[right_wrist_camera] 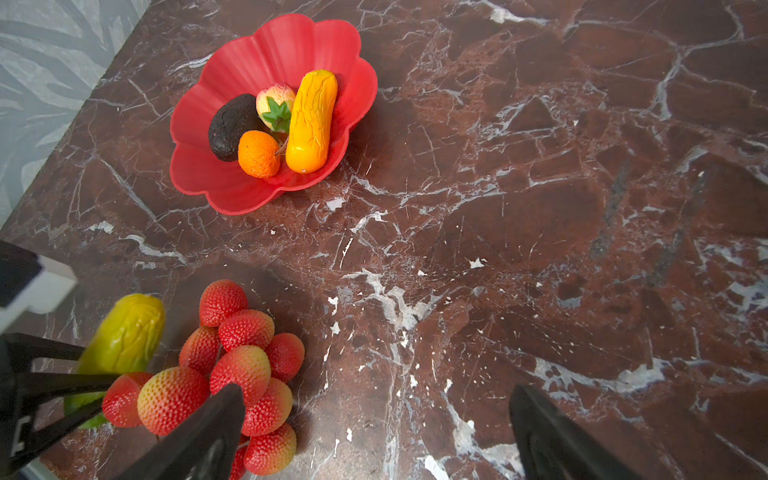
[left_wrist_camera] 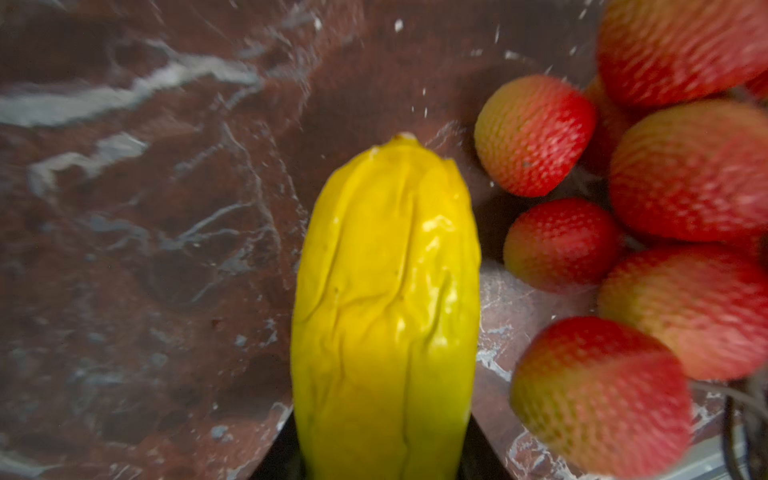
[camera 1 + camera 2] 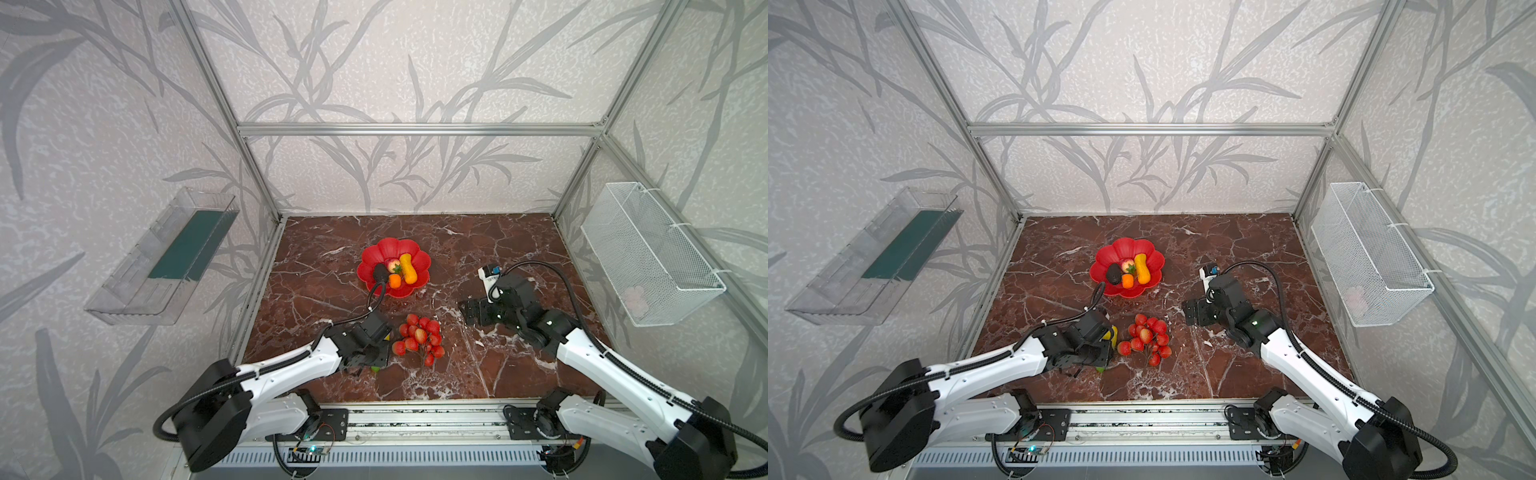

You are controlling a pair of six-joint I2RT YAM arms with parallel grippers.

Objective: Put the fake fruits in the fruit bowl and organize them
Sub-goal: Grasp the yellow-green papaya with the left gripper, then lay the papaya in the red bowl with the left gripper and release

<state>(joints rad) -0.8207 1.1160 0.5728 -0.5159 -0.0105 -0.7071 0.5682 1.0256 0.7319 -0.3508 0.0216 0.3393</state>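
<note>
Down on the marble table [image 3: 498, 365], both top views show the red fruit bowl [image 3: 388, 248] with four of the fake fruits in it: the dark avocado [image 3: 379, 272], the small orange [image 3: 395, 281], the peach [image 3: 391, 264] and the long yellow-orange fruit [image 3: 408, 269], all bunched up touching each other. The red berry cluster [image 3: 419, 338] lies on the table on the robot's side of the bowl, well apart from it. Just beside the berries, also on the robot's side of the bowl, the left gripper [image 3: 1098, 353] sits low over the yellow-green mango [image 3: 1113, 333], which is mostly hidden under it. The right gripper [image 3: 467, 312] hangs to the right of the bowl, clear of everything.

Left wrist view: the mango fills the middle, wrinkly skin and all, wedged between the two dark jaw edges, so that claw is clamped tight on it. The berries crowd in right next to it. Can't tell if the mango is off the table or not.

Right wrist view: the right claw's jaws stand wide apart with mostly bare marble between them, so it has hold of nothing. The bowl and its four fruits show beyond the claw. The mango and berries sit on the robot's side of the bowl, with the left claw's black fingers on either side of the mango
</note>
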